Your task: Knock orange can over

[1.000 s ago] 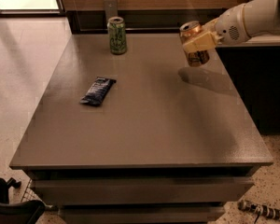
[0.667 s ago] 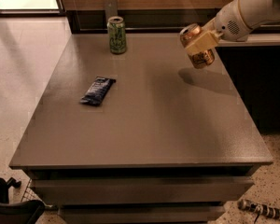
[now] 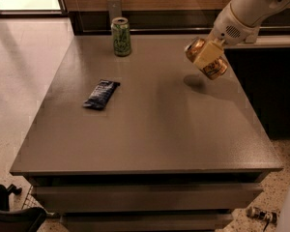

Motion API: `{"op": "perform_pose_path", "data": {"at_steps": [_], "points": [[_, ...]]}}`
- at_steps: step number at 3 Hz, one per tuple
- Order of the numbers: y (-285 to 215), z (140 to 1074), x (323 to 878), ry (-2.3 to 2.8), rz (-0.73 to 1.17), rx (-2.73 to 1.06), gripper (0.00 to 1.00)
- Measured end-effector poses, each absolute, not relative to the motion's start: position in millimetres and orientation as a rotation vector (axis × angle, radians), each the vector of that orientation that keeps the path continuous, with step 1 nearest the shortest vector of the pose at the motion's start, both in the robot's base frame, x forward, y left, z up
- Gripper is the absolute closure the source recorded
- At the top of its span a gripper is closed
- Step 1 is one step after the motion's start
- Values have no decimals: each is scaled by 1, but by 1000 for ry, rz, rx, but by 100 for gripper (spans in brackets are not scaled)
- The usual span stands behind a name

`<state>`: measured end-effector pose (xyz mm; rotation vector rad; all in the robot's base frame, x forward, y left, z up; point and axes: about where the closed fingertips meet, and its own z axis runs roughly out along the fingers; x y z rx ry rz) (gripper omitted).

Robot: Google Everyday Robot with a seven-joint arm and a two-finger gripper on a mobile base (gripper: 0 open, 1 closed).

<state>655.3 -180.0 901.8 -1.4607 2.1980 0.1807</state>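
Orange can (image 3: 216, 69), clamped tilted in my hand (image 3: 207, 57) above the worktop (image 3: 159, 124), could roll off the near right edge if dropped.

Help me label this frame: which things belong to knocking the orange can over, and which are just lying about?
Job: orange can, tilted in the air over the table; gripper at right, jaws shut on it.
Lying about: green can, dark snack packet.
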Motion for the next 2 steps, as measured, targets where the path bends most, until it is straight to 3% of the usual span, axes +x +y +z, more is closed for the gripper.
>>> {"op": "perform_pose_path", "data": {"at_steps": [2], "points": [[-165,862,651,2229,178,-1627,100]]}}
